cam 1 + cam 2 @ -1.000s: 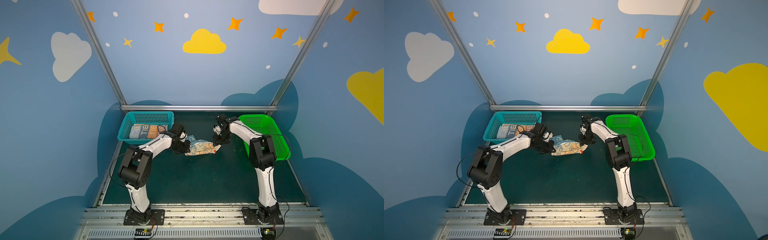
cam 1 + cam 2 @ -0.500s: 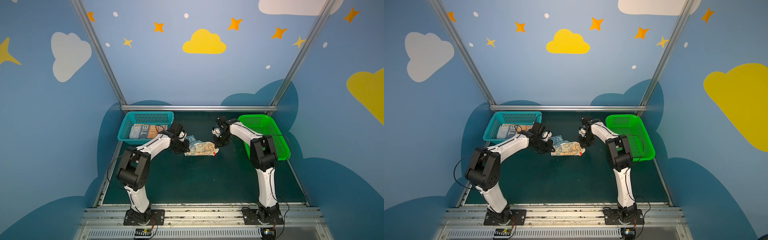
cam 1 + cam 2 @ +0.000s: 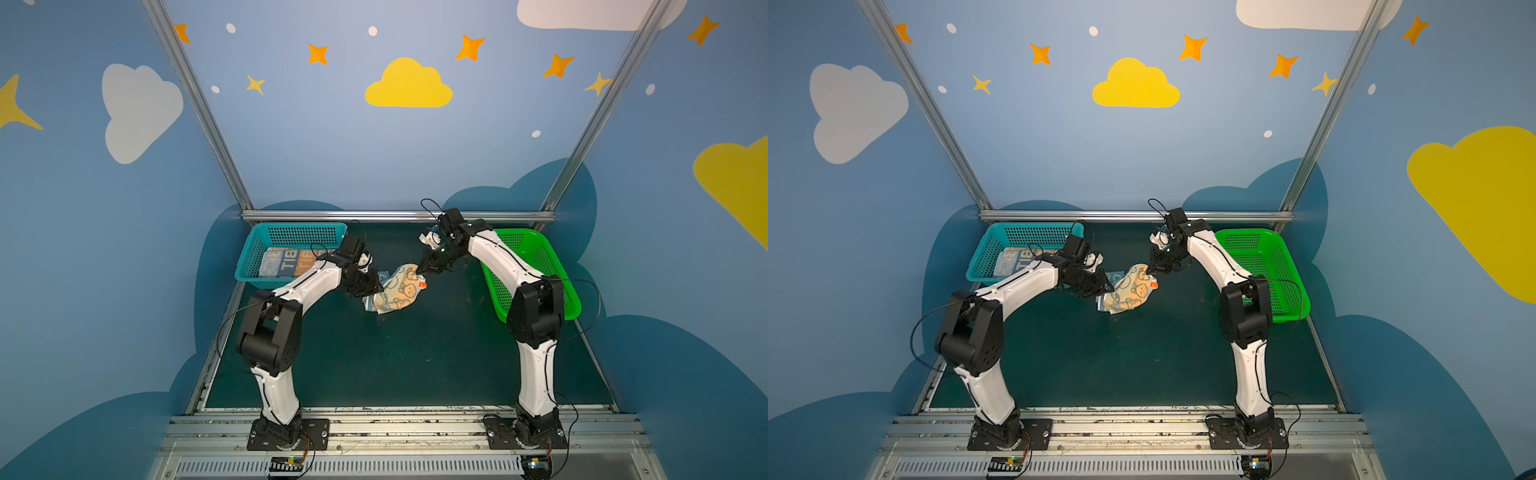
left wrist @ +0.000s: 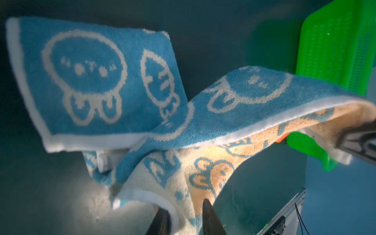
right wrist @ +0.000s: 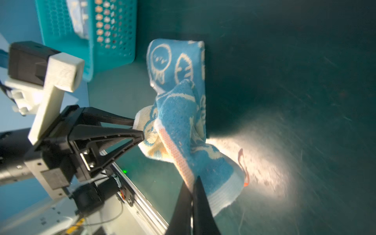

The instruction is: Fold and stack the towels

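**Terry cloth slung between two grippers at mid-table**

The small blue-and-cream terry towel with rabbit prints [image 3: 397, 291] hangs crumpled between the arms over the dark green table mat [image 3: 395, 365], between the teal perforated plastic basket [image 3: 299, 226] and the green perforated plastic basket [image 3: 552, 266]. Its low end seems to rest on the mat. The right gripper [image 5: 193, 181] is clamped tight on the white hem, close to a small orange loop tag [image 5: 245, 175]. The left gripper [image 4: 185, 209] has its jaws a little apart, with the opposite edge lying loosely between them.

The cloth looks light, soft and limp. It will likely sag and bunch wherever unsupported, so two neighbouring corners on the hem are probably the best hold.

Both wrist views show a blue flap doubled over flat on the mat. The top views show the striped blue-and-orange lettered towel [image 3: 286, 262] lying in the teal basket, apart from this one
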Robot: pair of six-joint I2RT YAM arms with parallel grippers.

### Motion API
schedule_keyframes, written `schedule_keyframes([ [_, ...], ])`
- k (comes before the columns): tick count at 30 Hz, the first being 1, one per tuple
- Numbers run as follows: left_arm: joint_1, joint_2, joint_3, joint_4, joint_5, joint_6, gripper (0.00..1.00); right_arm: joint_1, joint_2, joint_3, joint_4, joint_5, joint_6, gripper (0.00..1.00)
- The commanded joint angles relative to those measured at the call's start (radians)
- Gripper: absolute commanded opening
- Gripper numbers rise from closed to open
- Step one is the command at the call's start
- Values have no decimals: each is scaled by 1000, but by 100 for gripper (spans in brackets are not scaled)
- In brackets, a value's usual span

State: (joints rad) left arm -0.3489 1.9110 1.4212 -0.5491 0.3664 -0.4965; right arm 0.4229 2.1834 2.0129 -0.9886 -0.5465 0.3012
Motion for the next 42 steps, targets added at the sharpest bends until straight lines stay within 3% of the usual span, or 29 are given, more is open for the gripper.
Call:
schedule_keyframes([
  [1,8,108,108,-26,-7,29,27,-40,105,92,-75,-48,94,0],
  [7,15,273,275,-77,-56,65,12,-107,228,140,-88,-29,149,0],
  [15,17,409,455,-181,-222,137,10,-154,239,70,-94,66,140,0],
  [18,15,413,490,-190,-244,152,17,-160,200,-10,-66,85,141,0],
  [23,-24,322,427,-153,-256,155,49,-161,134,-108,-20,77,138,0],
  [32,-87,50,153,-102,-347,106,97,-161,-18,-205,-13,101,133,39],
  [35,-88,-58,46,-77,-354,79,100,-162,-70,-261,-11,114,127,48],
  [42,-121,-251,-179,-36,-362,57,100,-148,-172,-417,29,190,102,60],
])
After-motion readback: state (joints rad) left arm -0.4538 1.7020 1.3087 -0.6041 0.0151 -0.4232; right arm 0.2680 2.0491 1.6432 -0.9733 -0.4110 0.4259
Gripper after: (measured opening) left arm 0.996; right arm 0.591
